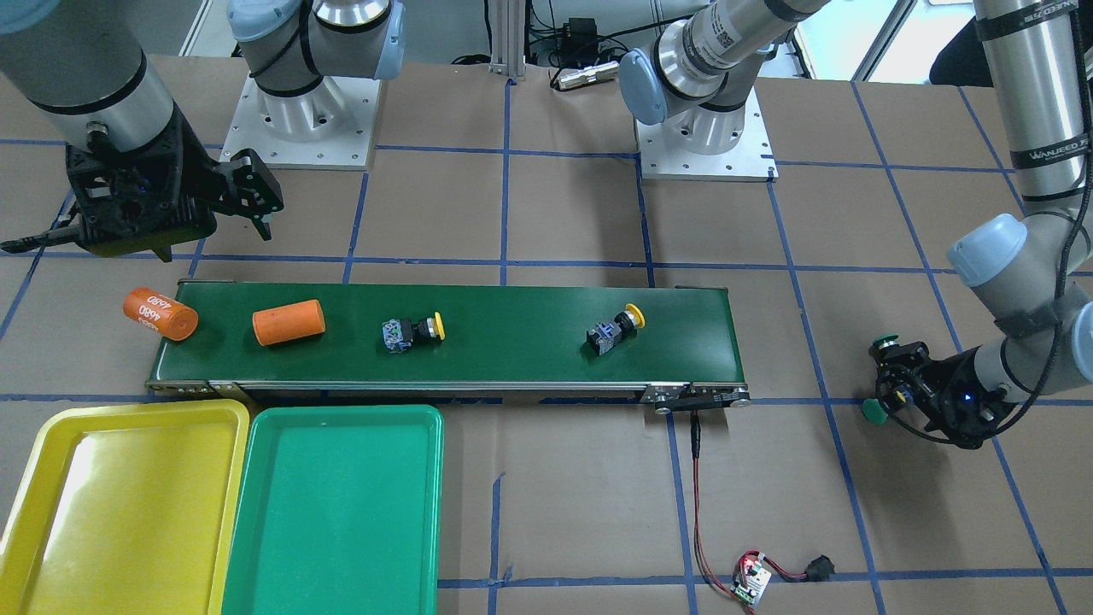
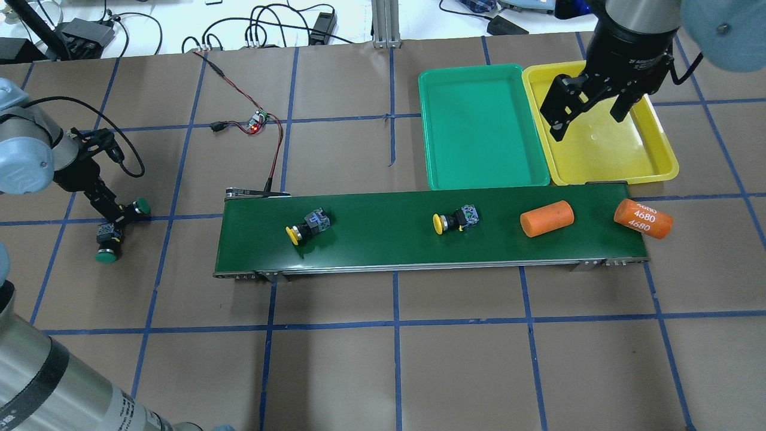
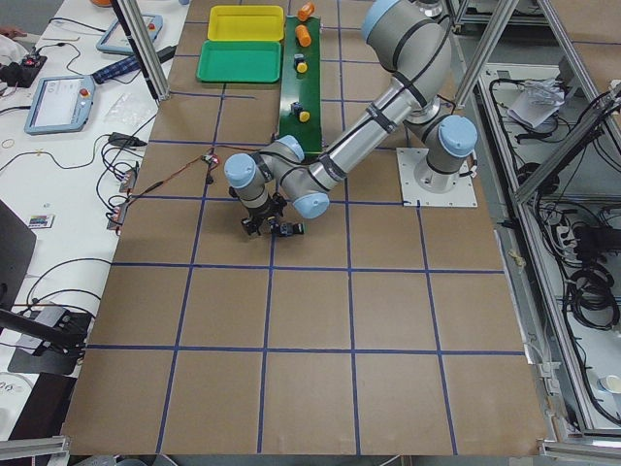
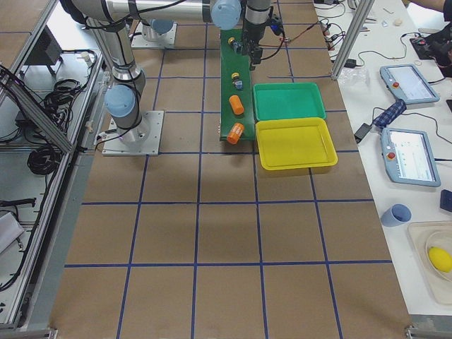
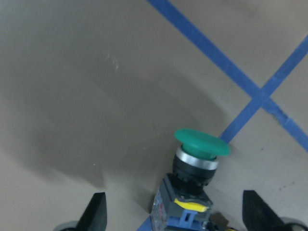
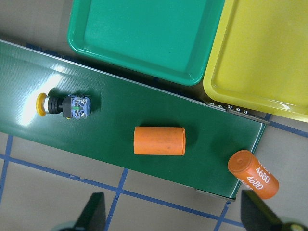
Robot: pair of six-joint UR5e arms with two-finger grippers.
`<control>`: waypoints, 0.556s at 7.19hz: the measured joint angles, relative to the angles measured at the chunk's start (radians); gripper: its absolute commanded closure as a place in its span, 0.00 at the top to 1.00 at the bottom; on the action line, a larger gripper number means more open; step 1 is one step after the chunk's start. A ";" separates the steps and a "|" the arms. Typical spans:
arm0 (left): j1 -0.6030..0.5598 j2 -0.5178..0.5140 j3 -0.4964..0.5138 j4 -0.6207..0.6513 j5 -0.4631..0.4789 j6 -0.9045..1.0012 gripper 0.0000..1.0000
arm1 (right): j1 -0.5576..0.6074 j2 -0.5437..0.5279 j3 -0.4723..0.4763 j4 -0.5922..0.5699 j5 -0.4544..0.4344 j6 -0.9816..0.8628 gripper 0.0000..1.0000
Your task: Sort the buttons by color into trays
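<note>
Between the jaws of the left gripper, set apart, lies a green button, cap forward, unclamped; right gripper jaws likewise apart, well away.

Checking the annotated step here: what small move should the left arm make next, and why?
Probably close the left gripper on the green button: the wrist view shows its fingers open with the button between them, not yet gripped. Whether it must lower first is unclear.
</note>
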 measured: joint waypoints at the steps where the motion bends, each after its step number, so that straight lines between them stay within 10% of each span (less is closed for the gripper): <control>1: -0.003 0.003 -0.016 0.015 0.002 -0.004 0.29 | -0.019 -0.015 0.034 -0.016 0.000 -0.063 1.00; 4: -0.013 0.024 -0.053 0.046 0.008 -0.032 0.00 | -0.150 -0.081 0.206 -0.153 0.038 -0.317 1.00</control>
